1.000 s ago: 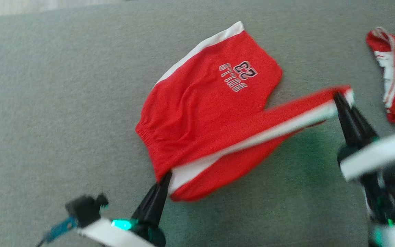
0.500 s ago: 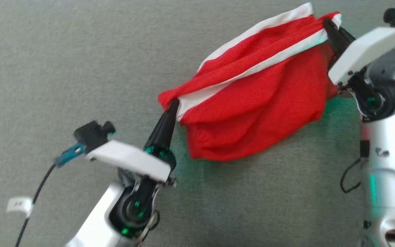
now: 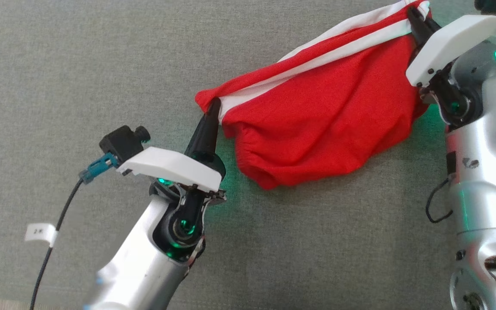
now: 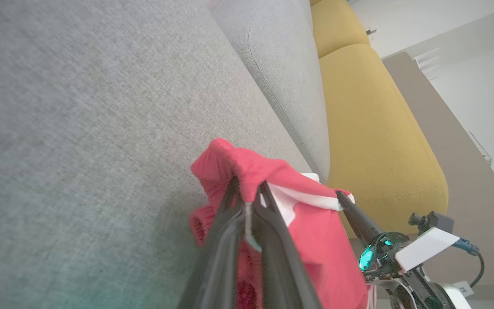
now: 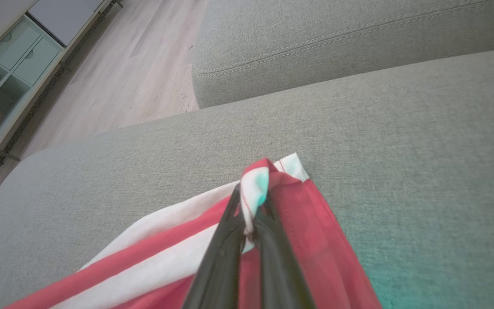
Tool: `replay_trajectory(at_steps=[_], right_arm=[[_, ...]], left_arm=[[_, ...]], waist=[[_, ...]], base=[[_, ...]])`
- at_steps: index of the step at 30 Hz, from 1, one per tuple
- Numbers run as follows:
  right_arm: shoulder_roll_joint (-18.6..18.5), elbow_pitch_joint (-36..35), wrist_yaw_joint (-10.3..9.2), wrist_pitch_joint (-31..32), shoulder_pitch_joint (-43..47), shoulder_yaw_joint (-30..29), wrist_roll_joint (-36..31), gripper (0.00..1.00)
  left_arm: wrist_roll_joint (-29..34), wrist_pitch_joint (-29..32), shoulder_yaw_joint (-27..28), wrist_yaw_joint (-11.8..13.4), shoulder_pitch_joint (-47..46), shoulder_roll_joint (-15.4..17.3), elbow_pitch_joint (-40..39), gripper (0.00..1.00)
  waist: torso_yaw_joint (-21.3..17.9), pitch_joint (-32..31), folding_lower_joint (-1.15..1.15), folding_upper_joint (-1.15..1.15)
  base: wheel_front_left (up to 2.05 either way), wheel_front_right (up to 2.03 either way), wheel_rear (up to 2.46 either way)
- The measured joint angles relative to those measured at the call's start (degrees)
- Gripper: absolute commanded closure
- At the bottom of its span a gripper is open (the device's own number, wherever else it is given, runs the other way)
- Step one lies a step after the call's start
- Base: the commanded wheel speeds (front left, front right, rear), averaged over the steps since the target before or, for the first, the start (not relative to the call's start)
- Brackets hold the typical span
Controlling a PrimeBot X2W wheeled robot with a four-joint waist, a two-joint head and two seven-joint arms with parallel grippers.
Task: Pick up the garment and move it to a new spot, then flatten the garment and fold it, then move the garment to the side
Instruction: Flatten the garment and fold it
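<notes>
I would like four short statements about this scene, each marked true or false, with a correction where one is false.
1. The left gripper and the right gripper are both shut on the red shorts. True.
2. The shorts lie folded flat. False: they are bunched up and stretched between the two grippers.
3. The sofa under the shorts is grey. True.
4. The cushion beside the grey seat is blue. False: it is a yellow cushion.
</notes>
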Motion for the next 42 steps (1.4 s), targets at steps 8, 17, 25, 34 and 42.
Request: replay_trajectory(at_steps=[8, 17, 25, 34, 42], right_arm=[[-0.88, 3.22, 0.00, -1.79, -0.90, 3.08, -1.54, 0.00], [-9.29, -4.81, 0.00, -2.24, 0.55, 16.39, -3.99, 0.00], [-15.25, -11.10, 0.00, 4.71, 5.92, 21.64, -3.44, 0.00], [-17.56, -9.28, 0.00, 9.78, 5.91, 23.10, -7.67, 0.00], [-18.90, -6.68, 0.00, 11.04, 3.97, 21.26, -8.56, 0.00]], left_arm=[[2.40, -2.38, -0.16, 0.57, -1.78, -0.71, 3.27, 0.00], [14.13, -7.57, -3.97, 4.80, 1.25, 6.22, -0.12, 0.00], [29.72, -13.68, -5.41, 12.38, 7.82, 10.98, -8.59, 0.00], [43.00, -14.11, -1.08, 10.57, 11.88, 5.48, -12.87, 0.00], [51.21, -14.27, 3.82, 5.24, 16.56, 1.35, -13.02, 0.00]], waist=[[-0.05, 0.51, 0.00, 0.00], [-2.01, -1.63, 0.00, 0.00], [-2.46, -2.95, -0.01, 0.00], [0.97, -0.79, 0.00, 0.00], [3.56, 0.19, -0.01, 0.00]], base=[[0.00, 0.00, 0.00], [0.00, 0.00, 0.00], [0.00, 0.00, 0.00], [0.00, 0.00, 0.00], [0.00, 0.00, 0.00]])
